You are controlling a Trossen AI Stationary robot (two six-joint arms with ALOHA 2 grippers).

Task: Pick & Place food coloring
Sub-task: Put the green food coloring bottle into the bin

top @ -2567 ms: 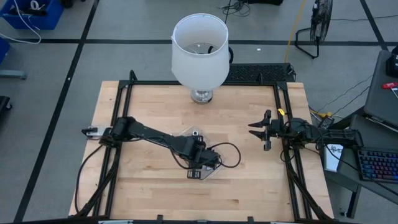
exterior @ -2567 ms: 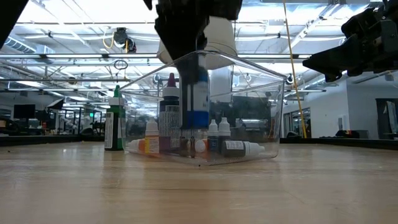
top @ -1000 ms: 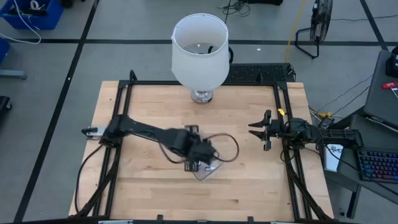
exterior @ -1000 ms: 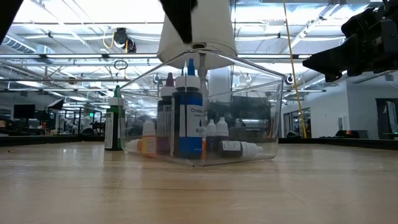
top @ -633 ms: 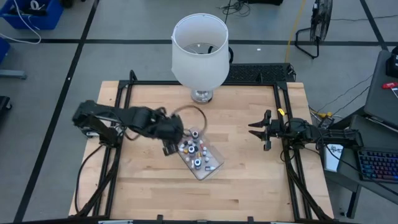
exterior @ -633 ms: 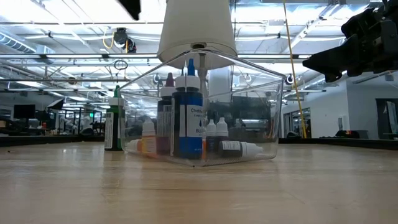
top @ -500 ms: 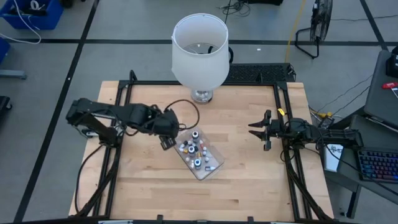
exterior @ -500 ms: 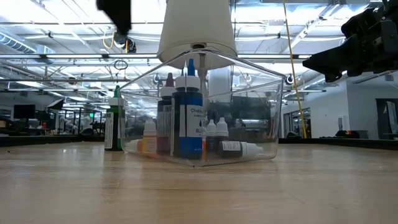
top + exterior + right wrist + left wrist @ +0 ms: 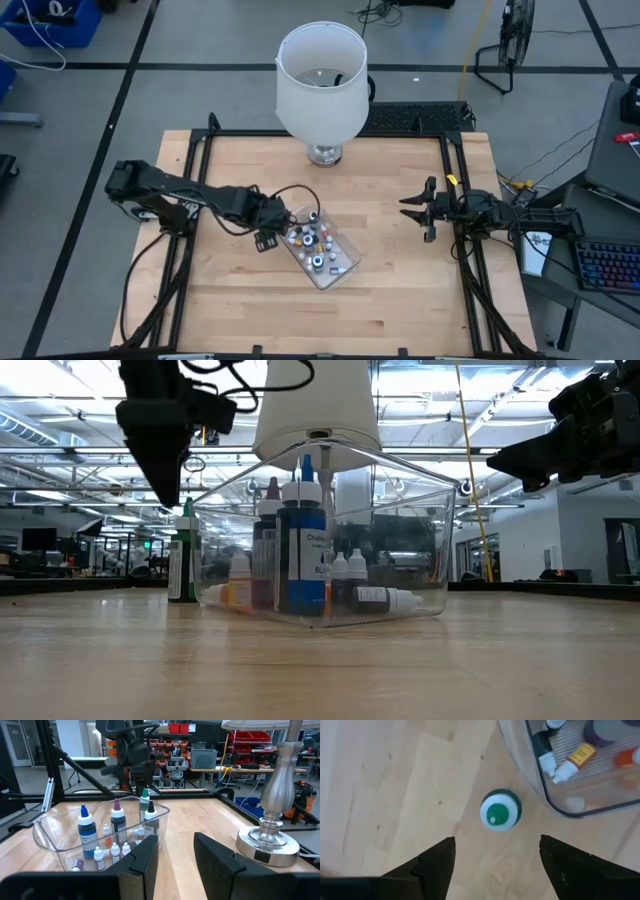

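Food coloring bottles (image 9: 312, 243) stand and lie in a clear tray (image 9: 345, 268) at mid-table; among them are a tall blue one (image 9: 305, 550) and a purple-capped one (image 9: 118, 817). One green-capped bottle (image 9: 500, 812) stands upright on the wood just outside the tray's left corner (image 9: 183, 555). My left gripper (image 9: 497, 865) hangs open right above that bottle, pointing steeply down (image 9: 165, 470), touching nothing. At the table's right edge my right gripper (image 9: 418, 210) rests level and open, nothing between its fingers (image 9: 177, 855).
A big white lamp (image 9: 320, 80) stands on its metal base (image 9: 272, 840) at the table's far middle. Bare wood lies near the front edge and between the tray and my right gripper. Black frame rails (image 9: 195, 160) border the table.
My left gripper has risen from over the tray, swung toward the table's left edge and come down over the green-capped bottle beside the tray. The blue bottle stays upright in the tray.
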